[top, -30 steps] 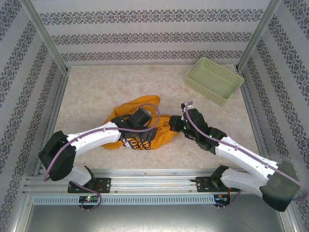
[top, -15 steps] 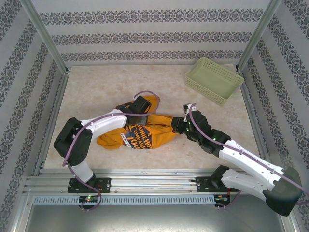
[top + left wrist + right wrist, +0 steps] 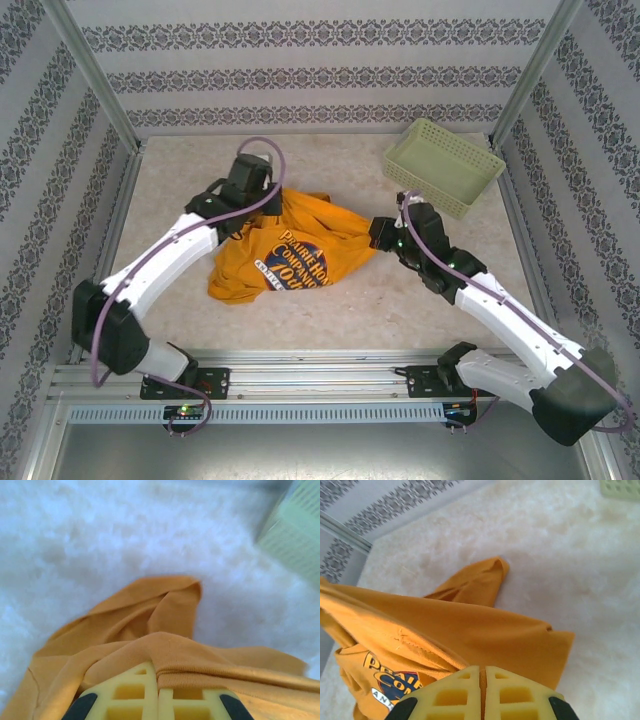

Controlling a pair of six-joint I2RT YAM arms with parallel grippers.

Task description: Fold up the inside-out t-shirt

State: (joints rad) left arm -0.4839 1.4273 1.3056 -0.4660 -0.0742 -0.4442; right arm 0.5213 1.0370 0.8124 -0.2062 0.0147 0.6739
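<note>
Marbled beige tabletop (image 3: 330, 310) between patterned walls carries the t-shirt (image 3: 290, 255), bunched and partly lifted with its printed graphic facing up, left of and nearer than the pale green basket (image 3: 443, 165). The left gripper (image 3: 266, 198) is clamped on the shirt's edge farthest from the basket. The right gripper (image 3: 380, 233) pinches the edge nearest the basket.

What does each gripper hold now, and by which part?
Both hold the orange-yellow t-shirt: the left gripper is shut on a stitched edge at its far left corner, and the right gripper is shut on its right edge.
</note>
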